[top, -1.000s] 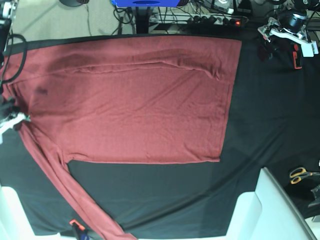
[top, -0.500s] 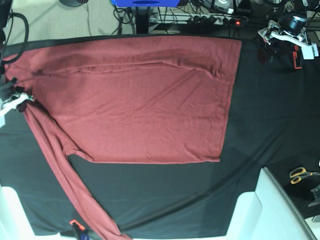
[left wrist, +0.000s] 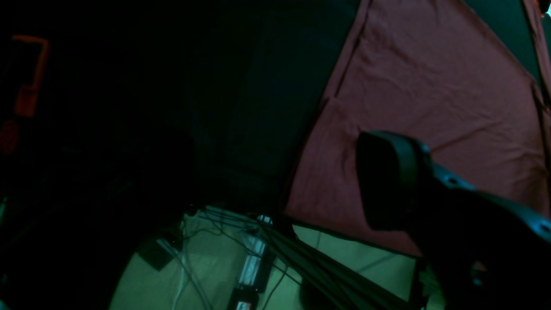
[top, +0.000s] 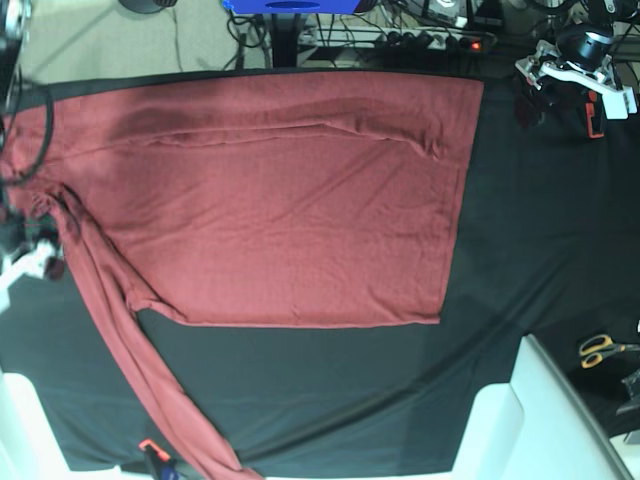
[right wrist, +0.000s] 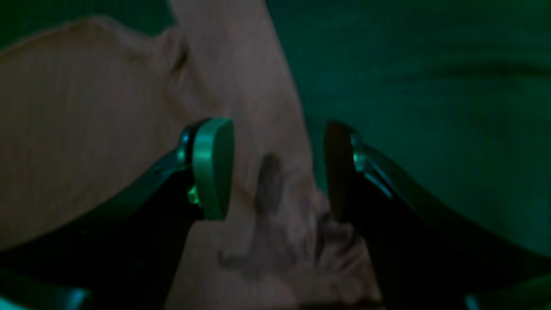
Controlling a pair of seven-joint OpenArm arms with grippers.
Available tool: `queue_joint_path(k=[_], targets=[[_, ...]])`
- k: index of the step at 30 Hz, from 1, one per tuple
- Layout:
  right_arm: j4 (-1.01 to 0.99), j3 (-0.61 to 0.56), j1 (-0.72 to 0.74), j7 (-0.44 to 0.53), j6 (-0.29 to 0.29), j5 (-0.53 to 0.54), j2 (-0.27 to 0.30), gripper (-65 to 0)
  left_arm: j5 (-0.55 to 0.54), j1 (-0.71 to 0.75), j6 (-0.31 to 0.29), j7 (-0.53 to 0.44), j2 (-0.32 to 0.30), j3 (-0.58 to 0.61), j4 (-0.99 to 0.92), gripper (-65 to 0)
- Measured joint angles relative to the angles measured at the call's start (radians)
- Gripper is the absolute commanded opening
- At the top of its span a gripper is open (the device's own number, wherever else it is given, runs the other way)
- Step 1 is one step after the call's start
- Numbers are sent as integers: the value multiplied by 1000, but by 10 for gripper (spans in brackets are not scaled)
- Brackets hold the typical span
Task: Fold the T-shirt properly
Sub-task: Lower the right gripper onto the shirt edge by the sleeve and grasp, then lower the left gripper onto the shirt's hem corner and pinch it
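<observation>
The brick-red T-shirt lies spread flat on the black table cloth. One long sleeve runs down to the front edge, and the other is folded across the top. At the table's left edge my right gripper hovers over the bunched shoulder fabric. In the right wrist view its jaws stand open, with wrinkled T-shirt cloth lying below and nothing pinched. My left gripper hangs open at the far right corner, off the T-shirt. One dark finger shows in its wrist view.
Scissors lie at the right edge. White blocks stand at both front corners. A small orange-and-black tool sits beside the sleeve end. Behind the table are a power strip and cables on the floor.
My right gripper pulled the shoulder inward, narrowing the sleeve's angle, then opened, let the cloth go and drew back toward the front. The left arm stayed put.
</observation>
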Motion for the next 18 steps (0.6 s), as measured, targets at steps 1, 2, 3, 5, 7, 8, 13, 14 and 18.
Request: queue_joint_path(k=[1,2,3,5,7,8,13,14,18], targets=[[-74,0,45,2,8,9,3,-333,0,-1,2,0,0,0,0,-79],[-145,0,82,5,14,10,3,-335,0,0,1,0,0,1,-1,-79],[-216,0,118,3,5,5,4,-335,1,0,2,0,0,0,-1,-79],[-329,0,173,10,2,-25,5,-335,-1,0,2,0,1,-2,-2,-79],[-412,-22,217,74,58,-78,6,-335,-1,0,2,0,0,-4,-2,-79],[-452,-53,241,98,69,-108,8,-333,-1,1,2,0,0,-5,-2,-79],[-660,-128,341,225,86,-182,-35,-330,-1,1,2,0,2,-6,-2,-79],[-676,-128,339,267,91,-178,-39,-330,-1,2,2,0,0,-6,-2,-79],[-683,-128,342,258,85,-182,-32,-333,-1,2,1,0,2,-6,-2,-79]])
